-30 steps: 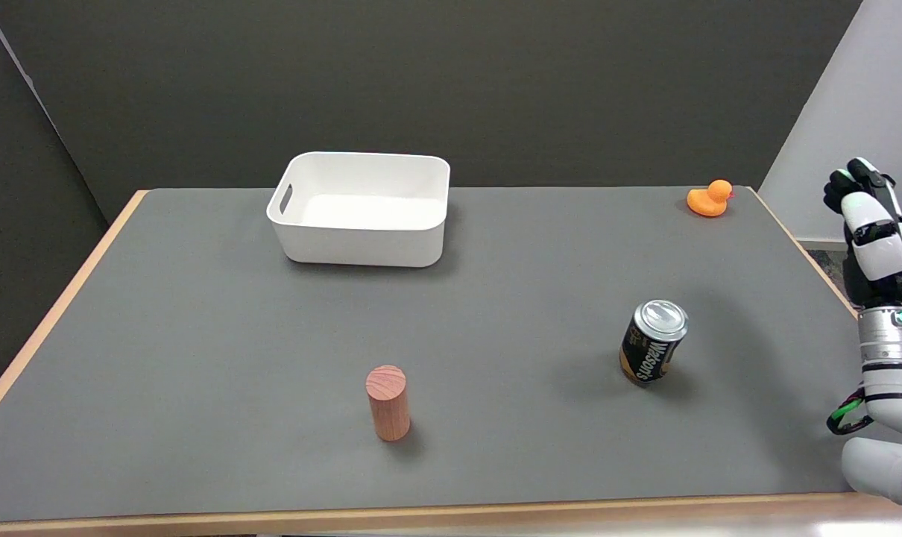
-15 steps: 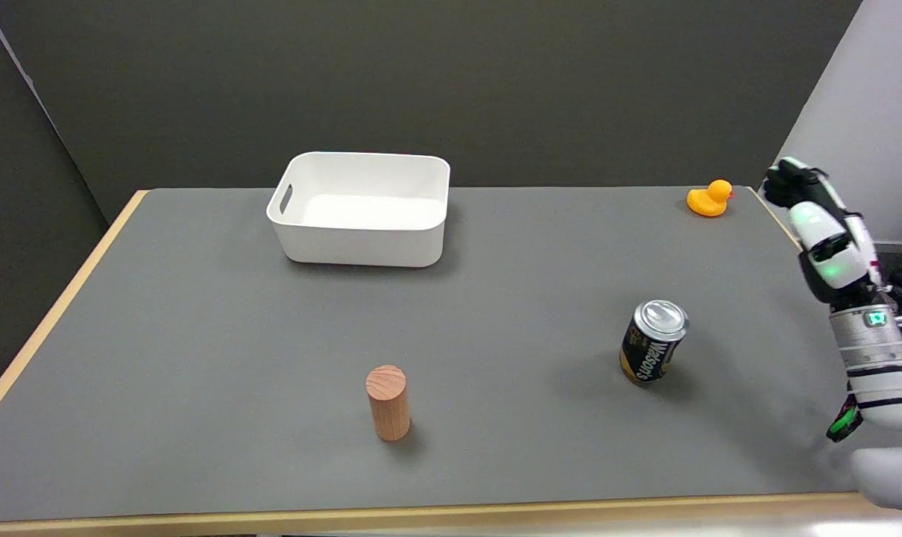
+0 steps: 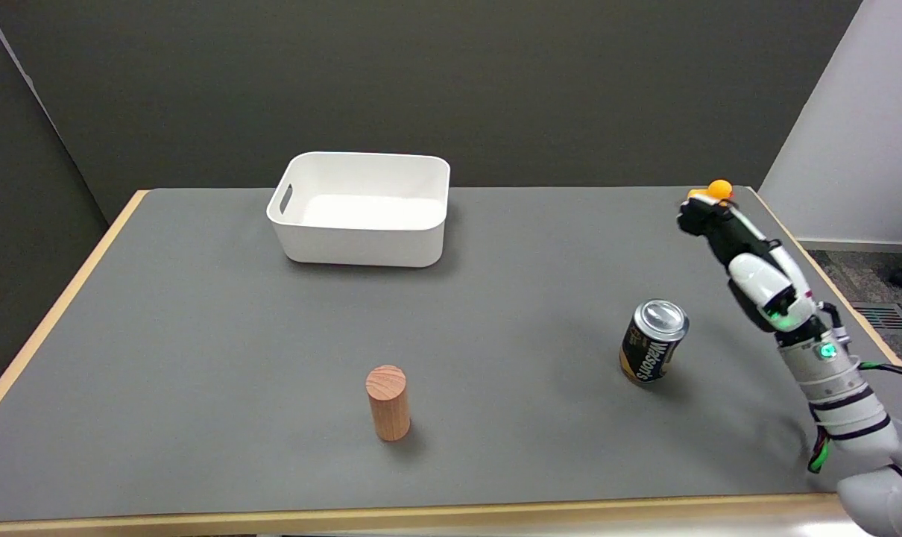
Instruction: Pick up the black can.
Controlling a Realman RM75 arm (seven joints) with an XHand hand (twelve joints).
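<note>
The black can [image 3: 652, 341] with a silver top and a gold band at its base stands upright on the grey table [image 3: 197, 335], right of centre. My right hand [image 3: 749, 265] hangs in the air to the right of the can and slightly beyond it, apart from it. Its fingers stretch up and to the left, empty. The wrist and white forearm run down to the lower right corner.
A white bin [image 3: 361, 209] sits at the back centre. A wooden cylinder [image 3: 388, 402] stands upright near the front middle. An orange rubber duck [image 3: 716, 191] at the back right corner is partly hidden behind my fingertips. The table's right edge runs just beside the arm.
My right hand has swung leftward from beyond the table's right edge to over the table, closer to the can. The can and other objects have not moved.
</note>
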